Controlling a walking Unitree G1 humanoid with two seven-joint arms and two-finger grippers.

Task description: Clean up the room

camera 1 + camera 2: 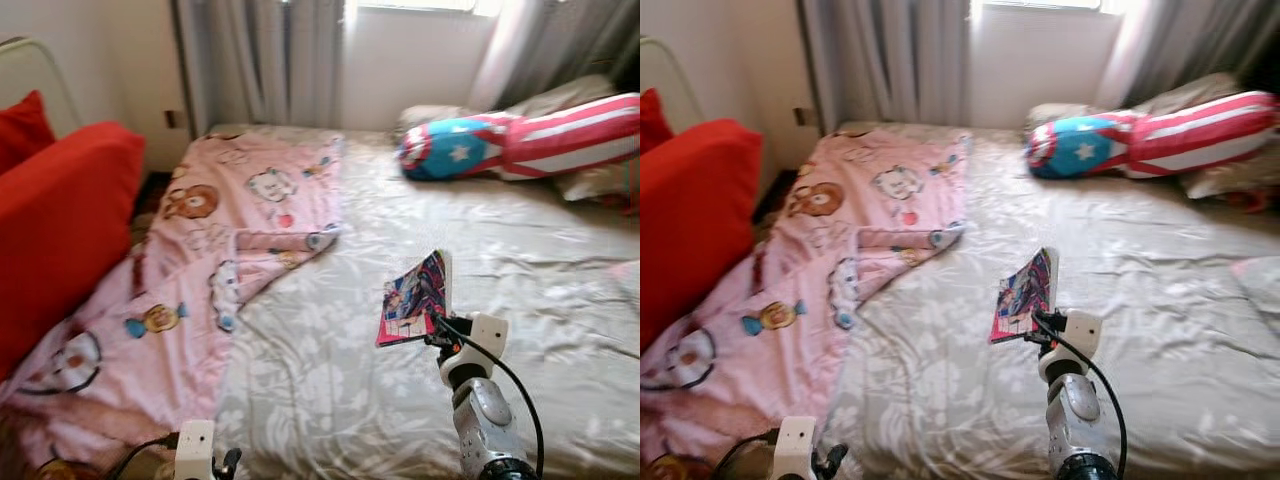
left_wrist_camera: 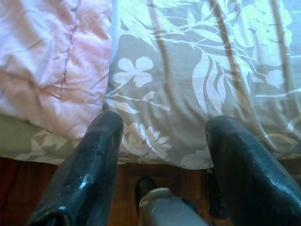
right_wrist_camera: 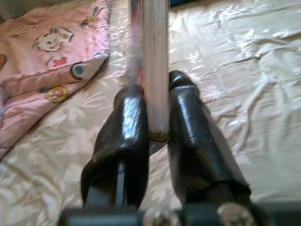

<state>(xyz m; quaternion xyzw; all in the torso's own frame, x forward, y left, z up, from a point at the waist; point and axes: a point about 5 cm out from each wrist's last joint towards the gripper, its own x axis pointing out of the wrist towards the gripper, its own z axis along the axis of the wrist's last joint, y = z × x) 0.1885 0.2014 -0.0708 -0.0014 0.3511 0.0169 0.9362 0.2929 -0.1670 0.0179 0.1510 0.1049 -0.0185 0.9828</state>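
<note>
Right gripper [image 3: 157, 117] clenched on thin colourful book w/ cartoon cover [image 1: 414, 298], edge pinched between both black fingers, held upright above grey floral bedsheet [image 1: 330, 400], clear of it. Left gripper [image 2: 162, 155] low at near edge of bed, fingers spread wide, nothing between them; hovers over sheet edge, just beside hem of pink cartoon-print quilt [image 1: 230, 250], wood floor below.

Progress, as judged: early-to-mid. Book picked up, not yet put anywhere; no shelf, desk or bin visible to take it, so drop-off spot unknown.

Left to do, prob.:
- Pink quilt bunched and skewed across left side of bed, trailing off near corner toward red cushioned sofa [image 1: 60, 230]; needs straightening or folding.
- Long bolster pillow w/ blue star end and red-white stripes [image 1: 530, 140] lying crosswise near head of bed, beside pale pillows [image 1: 600, 180]; may want squaring up.
- Sheet wrinkled, could use smoothing.

Rest of mattress free of loose items, save a pale and pink item at right edge. Floor mostly out of sight, so clutter there can't be judged.
</note>
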